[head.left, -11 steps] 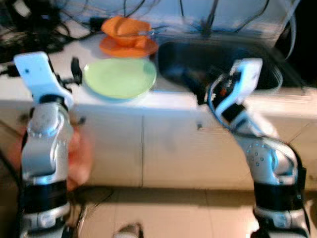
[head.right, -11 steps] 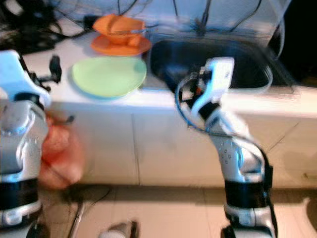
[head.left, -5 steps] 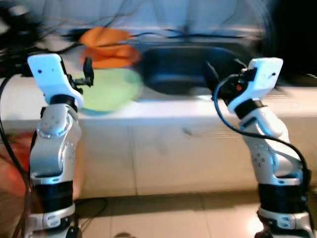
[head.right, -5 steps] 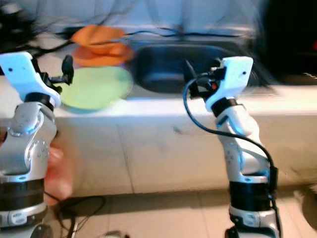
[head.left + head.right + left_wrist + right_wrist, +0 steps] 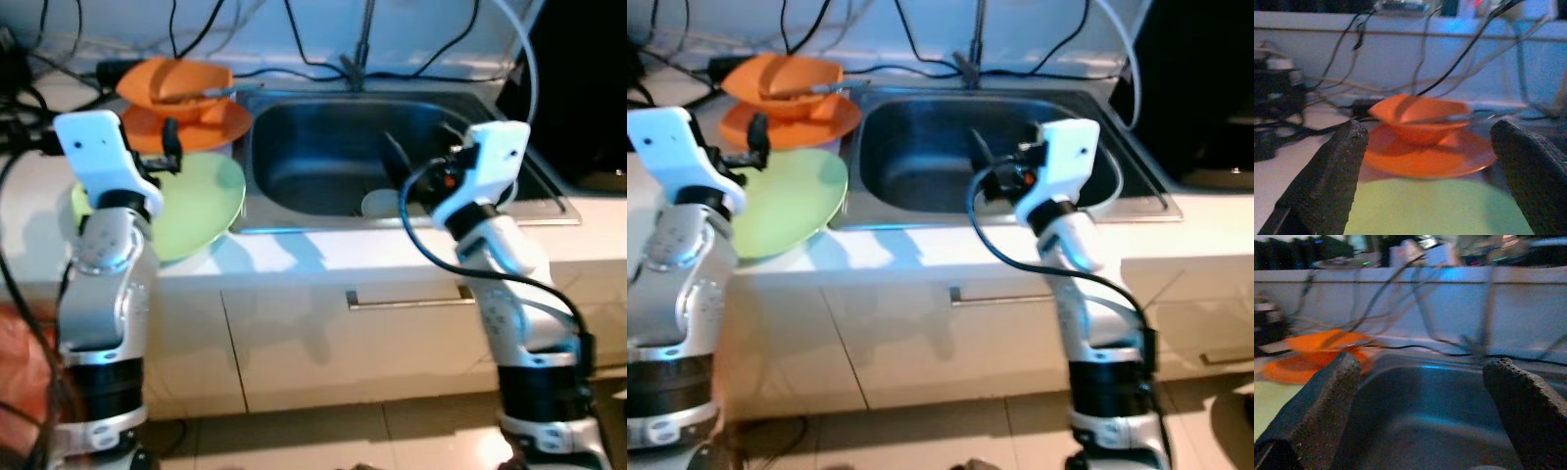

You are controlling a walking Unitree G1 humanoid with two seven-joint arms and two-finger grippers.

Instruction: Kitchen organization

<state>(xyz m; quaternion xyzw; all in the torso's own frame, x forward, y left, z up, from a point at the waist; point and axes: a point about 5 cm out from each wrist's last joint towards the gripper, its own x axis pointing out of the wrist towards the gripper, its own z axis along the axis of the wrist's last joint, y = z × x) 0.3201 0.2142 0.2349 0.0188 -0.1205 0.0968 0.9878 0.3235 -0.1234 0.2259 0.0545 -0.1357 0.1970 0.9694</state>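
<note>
A pale green plate [image 5: 191, 206] lies on the white counter left of the steel sink [image 5: 323, 147], its near edge over the counter's front. Behind it an orange bowl [image 5: 174, 78] holding a utensil sits on an orange plate [image 5: 211, 122]. My left gripper [image 5: 162, 152] hovers open above the green plate's left part; in the left wrist view its wide-apart fingers [image 5: 1342, 161] frame the orange bowl [image 5: 1418, 117]. Over the sink's front right, my right gripper [image 5: 407, 162] is open and holds nothing. A small white dish [image 5: 377, 204] lies in the basin.
A faucet [image 5: 364, 39] rises behind the sink, with several black cables [image 5: 294, 39] along the back wall. A dark appliance [image 5: 578, 88] stands at the right. Below the counter is a drawer handle [image 5: 402, 297]. Something blurred and reddish [image 5: 20, 343] shows at lower left.
The whole picture has shifted and sharpened: the camera has come closer and higher over the counter. Both arms stay raised with their grippers open, nothing held.
</note>
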